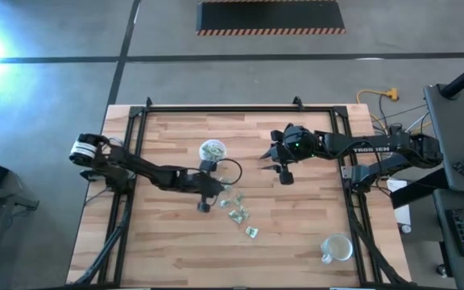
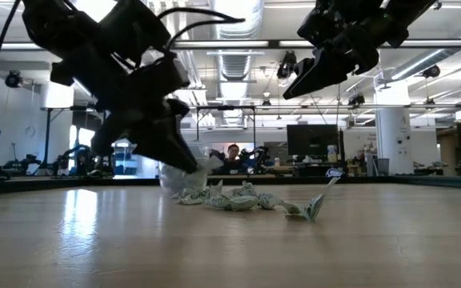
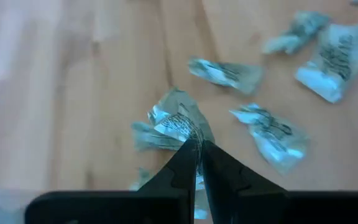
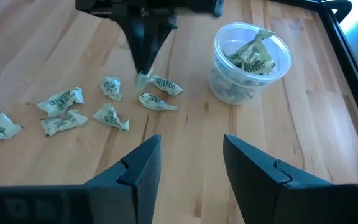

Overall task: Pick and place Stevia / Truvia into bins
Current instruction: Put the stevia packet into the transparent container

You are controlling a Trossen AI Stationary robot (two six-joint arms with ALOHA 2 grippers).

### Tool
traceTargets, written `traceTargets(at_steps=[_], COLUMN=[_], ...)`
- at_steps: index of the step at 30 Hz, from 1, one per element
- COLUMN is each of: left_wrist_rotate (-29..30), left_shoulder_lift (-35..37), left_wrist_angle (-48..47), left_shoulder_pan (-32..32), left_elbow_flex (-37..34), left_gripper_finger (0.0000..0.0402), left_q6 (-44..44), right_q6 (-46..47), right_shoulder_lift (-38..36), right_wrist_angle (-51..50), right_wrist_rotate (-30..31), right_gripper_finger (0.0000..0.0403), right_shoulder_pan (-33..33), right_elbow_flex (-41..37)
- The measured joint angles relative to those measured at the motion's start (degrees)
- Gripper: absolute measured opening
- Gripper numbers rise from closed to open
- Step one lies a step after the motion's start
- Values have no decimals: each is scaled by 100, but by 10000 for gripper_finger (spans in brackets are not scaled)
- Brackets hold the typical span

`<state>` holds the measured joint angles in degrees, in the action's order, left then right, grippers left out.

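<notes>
the left hand [image 1: 209,193] is just above the table [image 1: 167,250], at the far-left edge of a loose scatter of stevia sachets [image 1: 238,211] around the middle of the wooden top; in the left wrist view its two dark fingers [image 3: 185,163] are pinched together on the edge of one crumpled green-and-white sachet [image 3: 178,121], which is held up off the wood with more sachets spread beyond it. in the low view the same hand [image 2: 184,164] is just above the table surface at the left end of the little heap of sachets [image 2: 246,198], its tips closed on paper

just beyond the left hand, toward the far side of the table, stands a round translucent bin [image 1: 212,150] with several sachets already inside; the right wrist view shows this bin [image 4: 251,61] upright, paper packets poking above its rim, and the scatter of loose sachets [image 4: 107,109] lying beside it on the planks, apart from its wall

to the right, the right hand [image 1: 266,155] hovers above the table, clear of the sachets, level with the bin and to its right; its fingers [image 4: 140,163] stand wide apart with nothing between them. in the low view it [image 2: 314,68] hangs high over the right end of the heap

farther right, near the front right corner of the table, a white mug [image 1: 337,247] sits well apart from the sachets; its contents cannot be made out
</notes>
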<state>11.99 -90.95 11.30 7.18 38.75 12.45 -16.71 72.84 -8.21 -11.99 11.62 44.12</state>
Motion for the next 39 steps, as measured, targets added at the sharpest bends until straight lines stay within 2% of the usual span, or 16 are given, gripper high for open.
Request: traceTargets(at_steps=[9, 13, 15, 20, 29, 35, 39], left_wrist_rotate=[1845, 2975, 3207, 3127, 1817, 1380, 1346], left_shoulder_lift=[1023, 1436, 1558, 1674, 1260, 1010, 978], left_wrist_angle=[-259, -525, -564, -844, -898, -897, -935], left_shoulder_pan=[-2, -52, -150, -512, -1239, -1427, -1436], left_elbow_flex=[-128, -208, -232, -257, -245, -187, -148], left_gripper_finger=[8, 8, 8, 8, 8, 8, 8], left_q6=[210, 433, 462, 482, 471, 468, 458], right_q6=[0, 0, 0, -20, -42, -44, -44], right_shoulder_lift=[2, 2, 2, 2, 2, 2, 2], right_wrist_angle=[-2, 0, 2, 22, 48, 50, 50], right_wrist_rotate=[0, 0, 0, 1, 1, 0, 1], right_gripper_finger=[162, 162, 162, 162, 162, 162, 162], right_shoulder_pan=[0, 0, 0, 2, 0, 2, 2], right_elbow_flex=[-11, -17, -23, -33, -33, -33, -33])
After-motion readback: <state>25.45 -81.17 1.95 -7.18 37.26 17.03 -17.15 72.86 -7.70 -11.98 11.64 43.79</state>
